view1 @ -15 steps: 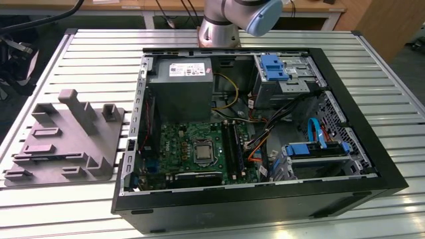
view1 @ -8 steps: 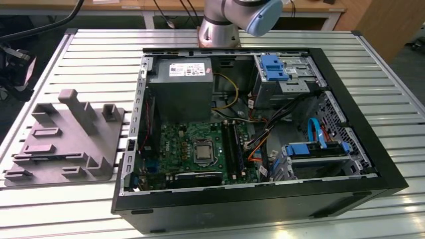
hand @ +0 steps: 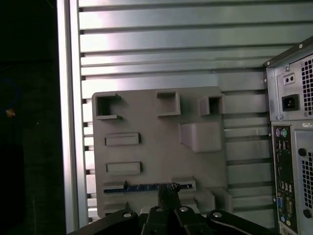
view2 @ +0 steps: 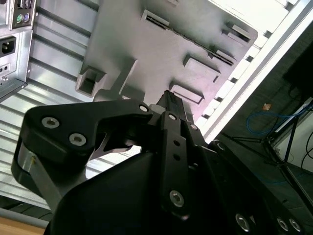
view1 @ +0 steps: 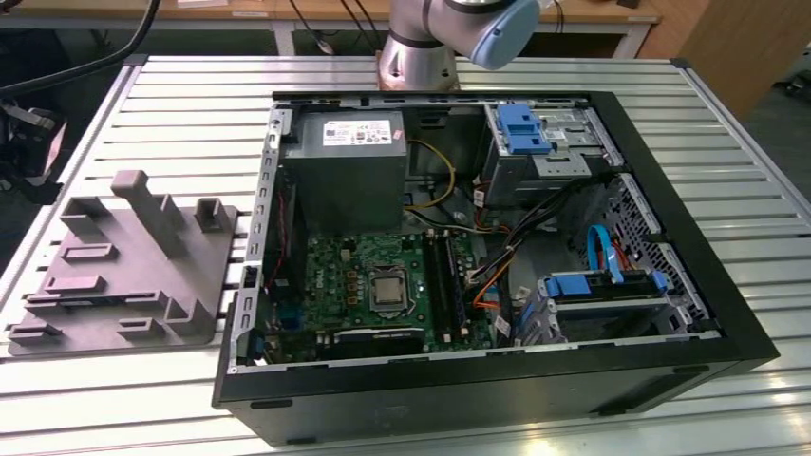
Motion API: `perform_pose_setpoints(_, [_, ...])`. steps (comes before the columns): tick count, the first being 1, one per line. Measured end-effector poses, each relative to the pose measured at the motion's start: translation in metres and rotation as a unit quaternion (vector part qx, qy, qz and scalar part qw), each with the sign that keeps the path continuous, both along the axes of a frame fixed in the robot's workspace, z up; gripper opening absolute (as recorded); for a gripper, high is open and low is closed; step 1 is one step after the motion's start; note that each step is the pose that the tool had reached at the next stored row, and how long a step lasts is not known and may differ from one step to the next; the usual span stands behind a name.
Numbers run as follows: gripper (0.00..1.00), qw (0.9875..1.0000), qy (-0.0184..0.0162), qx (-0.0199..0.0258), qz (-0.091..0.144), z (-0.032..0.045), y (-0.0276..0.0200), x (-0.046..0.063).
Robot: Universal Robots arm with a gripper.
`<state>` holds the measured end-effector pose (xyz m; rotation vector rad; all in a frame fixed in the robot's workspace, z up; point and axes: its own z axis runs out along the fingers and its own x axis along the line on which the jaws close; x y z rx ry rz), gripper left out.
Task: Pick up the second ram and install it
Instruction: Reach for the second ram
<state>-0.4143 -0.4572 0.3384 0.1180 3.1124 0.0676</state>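
Note:
The second ram point(hand: 142, 187) is a thin dark strip with a bluish edge, standing on edge in a slot of the grey holder block point(hand: 161, 147). That slot is at the holder's end nearest my gripper. In the first wrist view my gripper point(hand: 168, 196) hangs well above the holder, and its dark fingertips overlap the ram's middle in the picture. The fingers look shut together with nothing between them. In the second wrist view the gripper point(view2: 167, 98) points at the holder point(view2: 146, 44). In the exterior view the holder point(view1: 127, 275) lies at the exterior view's left.
An open computer case point(view1: 507, 399) lies on the slatted metal table point(view1: 709, 104), its green motherboard point(view1: 380, 275) and memory slots point(view1: 443, 275) facing up. Its rear port panel point(hand: 293, 147) faces the holder. The table's edge rail point(hand: 68, 122) runs past the holder's other side.

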Motion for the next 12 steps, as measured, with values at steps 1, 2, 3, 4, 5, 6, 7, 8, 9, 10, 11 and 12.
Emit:
perform_pose_setpoints(1, [0.1,1.0,0.0,0.0,0.0,-0.001,-0.001,0.0])
perform_pose_setpoints(2, [0.1,1.0,0.0,0.0,0.0,-0.0022,-0.0021,0.0])
perform_pose_setpoints(3, [0.1,1.0,0.0,0.0,0.0,-0.0033,-0.003,0.0])
perform_pose_setpoints(4, [0.1,1.0,0.0,0.0,0.0,-0.0043,-0.0039,-0.001])
perform_pose_setpoints(5, [0.1,1.0,-0.0001,0.0,0.0,-0.0053,-0.0047,-0.001])
perform_pose_setpoints(6, [0.1,1.0,-0.0001,0.0,0.0,-0.0064,-0.0055,-0.001])
perform_pose_setpoints(7, [0.1,1.0,0.0,0.0,0.0,-0.0075,-0.0064,-0.001])
perform_pose_setpoints(8, [0.1,1.0,0.0,0.0,0.0,-0.0085,-0.0072,-0.001])
perform_pose_setpoints(9, [0.1,1.0,0.0,0.0,0.0,-0.0096,-0.008,-0.001])
perform_pose_setpoints(10, [0.1,1.0,-0.0001,0.0,0.0,-0.0106,-0.0087,-0.001])
perform_pose_setpoints(11, [0.1,1.0,-0.0001,0.0,0.0,-0.0116,-0.0092,-0.001])
perform_pose_setpoints(12, [0.1,1.0,0.0,0.0,0.0,-0.0124,-0.0097,-0.001])
